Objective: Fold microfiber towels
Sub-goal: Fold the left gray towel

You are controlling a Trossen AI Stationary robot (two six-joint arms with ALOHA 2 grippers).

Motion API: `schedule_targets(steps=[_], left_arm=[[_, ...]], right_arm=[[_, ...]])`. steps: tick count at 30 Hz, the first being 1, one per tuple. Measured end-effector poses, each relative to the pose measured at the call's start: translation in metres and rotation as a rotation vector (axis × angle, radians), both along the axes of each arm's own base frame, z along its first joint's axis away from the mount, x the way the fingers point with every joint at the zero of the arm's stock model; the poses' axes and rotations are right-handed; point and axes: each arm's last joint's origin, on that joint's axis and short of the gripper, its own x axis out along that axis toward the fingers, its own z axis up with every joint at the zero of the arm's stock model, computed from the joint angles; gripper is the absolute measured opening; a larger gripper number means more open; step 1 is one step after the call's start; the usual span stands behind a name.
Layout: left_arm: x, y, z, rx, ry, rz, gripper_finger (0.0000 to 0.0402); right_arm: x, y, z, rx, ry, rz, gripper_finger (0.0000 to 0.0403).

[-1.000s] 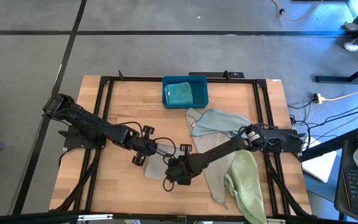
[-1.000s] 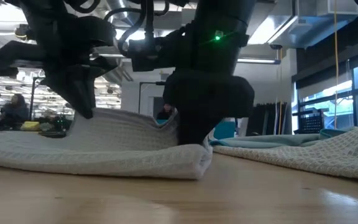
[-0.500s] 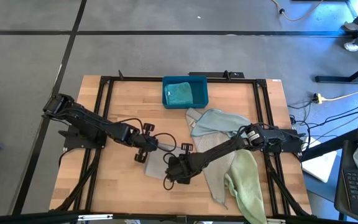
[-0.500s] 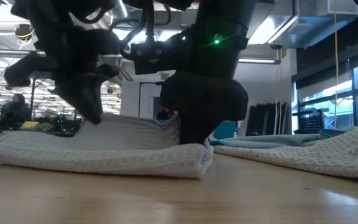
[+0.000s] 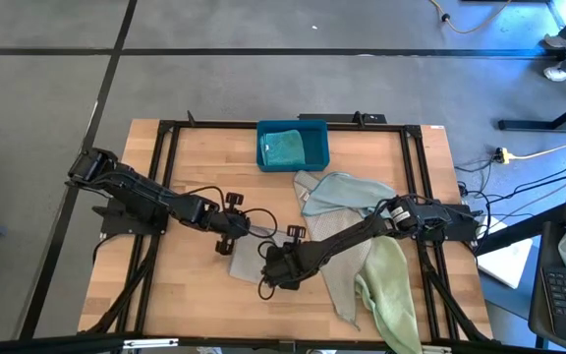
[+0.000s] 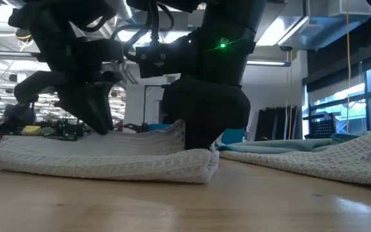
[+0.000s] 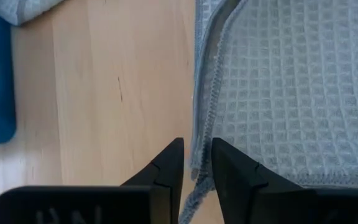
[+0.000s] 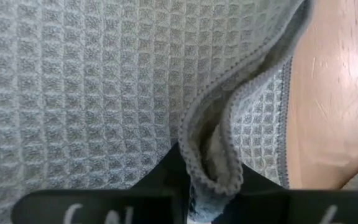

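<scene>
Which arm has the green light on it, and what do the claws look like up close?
Both arms are dark, jointed, with looping black cables. The green light sits on the bigger housing in the low view; which arm, I cannot tell. The left claw has two black angular fingers; white lettering marks both claw bases.

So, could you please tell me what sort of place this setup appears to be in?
Probably a robotics lab or open workshop: a wooden table with a black frame on grey floor, exposed ceiling ducts, and cluttered workbenches behind.
</scene>
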Motion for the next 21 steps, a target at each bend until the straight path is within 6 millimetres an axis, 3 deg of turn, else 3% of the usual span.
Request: schedule_targets(steps=[5,14,21], left_arm=[[0.002,-0.001,0.001,-0.007,-0.028,0.0,0.0077],[0.003,-0.001,0.002,-0.008,-0.034,0.0,0.0086],[0.002,-0.003,0.002,-0.014,-0.036,-0.003,0.0085]], right_arm=[[-0.001,0.002,0.0,-0.002,-0.002,-0.005,0.0088],[-0.003,0.003,0.01,-0.033,-0.002,-0.075,0.0222],[-0.01,0.0,0.02,-0.062,0.057,-0.134,0.0244]])
